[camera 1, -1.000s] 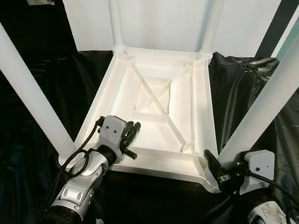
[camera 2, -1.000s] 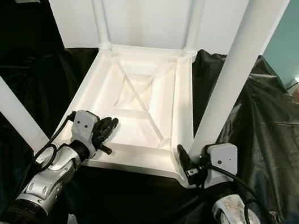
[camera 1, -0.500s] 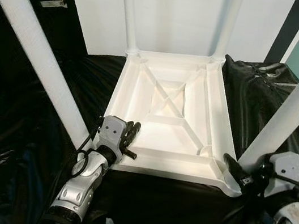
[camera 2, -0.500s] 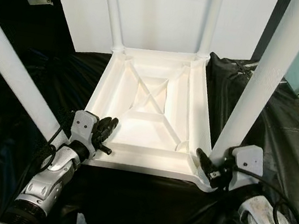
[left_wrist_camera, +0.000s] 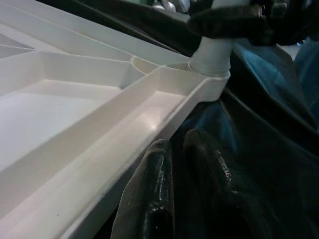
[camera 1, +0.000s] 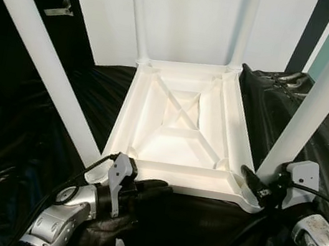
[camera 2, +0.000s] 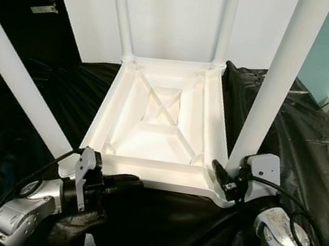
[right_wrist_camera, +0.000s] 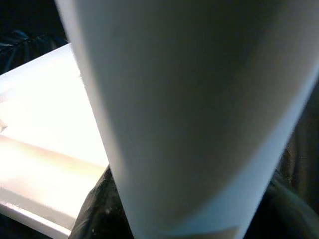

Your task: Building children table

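The white children's table [camera 1: 180, 125] lies upside down on black sheeting [camera 1: 29, 138], legs up. The right gripper [camera 1: 254, 185] pinches the near-right leg [camera 1: 321, 92] at its base; the left gripper [camera 1: 156, 190] moves in front of the near rim, fingers [left_wrist_camera: 149, 199] pressed together

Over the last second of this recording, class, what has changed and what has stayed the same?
The left end effector has moved from above the upturned white table's near rim to in front of it, its fingers now pointing across the black sheet beside the rim. The right end effector stays at the base of the near right leg. All four legs remain fitted.
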You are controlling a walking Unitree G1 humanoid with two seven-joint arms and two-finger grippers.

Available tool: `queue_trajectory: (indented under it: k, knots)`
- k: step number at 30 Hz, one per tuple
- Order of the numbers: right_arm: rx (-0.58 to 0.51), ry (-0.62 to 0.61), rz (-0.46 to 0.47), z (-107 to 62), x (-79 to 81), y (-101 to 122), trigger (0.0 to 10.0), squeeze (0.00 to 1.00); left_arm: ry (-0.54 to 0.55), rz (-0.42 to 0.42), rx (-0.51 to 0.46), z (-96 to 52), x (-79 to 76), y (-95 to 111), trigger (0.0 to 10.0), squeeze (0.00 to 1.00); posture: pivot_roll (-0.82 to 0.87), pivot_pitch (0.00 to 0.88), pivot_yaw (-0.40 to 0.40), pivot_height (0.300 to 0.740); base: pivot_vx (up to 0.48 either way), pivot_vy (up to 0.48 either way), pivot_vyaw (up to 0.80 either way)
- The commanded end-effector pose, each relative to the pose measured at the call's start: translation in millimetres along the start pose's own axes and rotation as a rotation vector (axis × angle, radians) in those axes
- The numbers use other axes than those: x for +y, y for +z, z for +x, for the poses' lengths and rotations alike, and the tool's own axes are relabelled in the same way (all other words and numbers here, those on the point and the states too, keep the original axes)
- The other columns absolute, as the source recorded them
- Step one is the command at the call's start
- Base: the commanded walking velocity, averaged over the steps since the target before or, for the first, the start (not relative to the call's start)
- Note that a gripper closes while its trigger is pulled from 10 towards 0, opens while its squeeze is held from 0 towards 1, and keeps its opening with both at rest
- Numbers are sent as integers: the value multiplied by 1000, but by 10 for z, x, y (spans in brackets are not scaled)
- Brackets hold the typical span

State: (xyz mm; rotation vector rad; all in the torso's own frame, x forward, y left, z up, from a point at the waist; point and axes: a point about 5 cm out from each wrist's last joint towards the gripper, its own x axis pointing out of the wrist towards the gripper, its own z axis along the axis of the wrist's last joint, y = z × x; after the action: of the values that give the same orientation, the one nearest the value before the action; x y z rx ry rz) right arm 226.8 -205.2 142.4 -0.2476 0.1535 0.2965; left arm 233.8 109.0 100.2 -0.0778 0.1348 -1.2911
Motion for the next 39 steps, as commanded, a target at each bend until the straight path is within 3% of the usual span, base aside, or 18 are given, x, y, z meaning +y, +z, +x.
queue_trajectory:
  k: [1,5,6,7,14,15,17,19,23,24,28,29,30,31,39]
  knots:
    - [369,-51,39,-121,-46,-652,10000,0,-57,17,22,-3,-14,-11,10000,0,-143,40,87,740,0,0,0]
    - [362,-35,42,-87,7,-637,10000,0,-29,52,29,36,35,-17,10000,0,-148,42,88,740,0,0,0]
    - [360,-24,46,-68,53,-638,10000,0,17,73,24,79,103,-16,10000,180,-149,43,87,740,0,0,0]
    - [360,-11,50,-53,106,-642,10000,0,69,90,14,113,167,-6,10000,1000,-151,43,87,740,0,0,0]
    - [357,16,59,-23,224,-646,10000,0,181,151,7,159,289,78,10000,1000,-153,43,85,740,0,0,0]
    - [357,20,59,-16,230,-644,10000,0,167,174,40,173,281,61,10000,478,-151,44,81,740,0,0,0]
    - [356,21,59,-10,228,-642,10000,0,139,191,79,178,259,27,10000,482,-151,44,81,740,0,0,0]
    - [353,22,56,3,211,-634,10000,0,28,169,143,130,171,-55,10000,478,-148,44,76,740,0,0,0]
    - [353,22,54,8,205,-630,10000,0,-23,147,157,99,134,-85,10000,478,-148,44,76,740,0,0,0]
    - [352,22,53,11,199,-627,10000,0,-57,126,162,77,112,-101,10000,427,-146,44,74,740,0,0,0]
    - [351,24,51,22,200,-624,10000,0,-129,85,162,20,85,-105,10000,408,-144,43,73,740,0,0,0]
    - [350,25,50,32,207,-623,10000,0,-152,74,168,1,83,-113,10000,322,-142,41,73,740,0,0,0]
    - [349,29,50,42,222,-620,10000,0,-169,72,183,-11,81,-136,10000,43,-143,40,75,740,0,0,0]
    - [346,32,50,52,234,-616,10000,0,-176,75,204,-12,80,-171,10000,0,-143,38,76,740,0,0,0]
    - [338,40,52,91,271,-600,10000,0,-194,77,344,-17,66,-377,10000,0,-145,32,74,740,0,0,0]
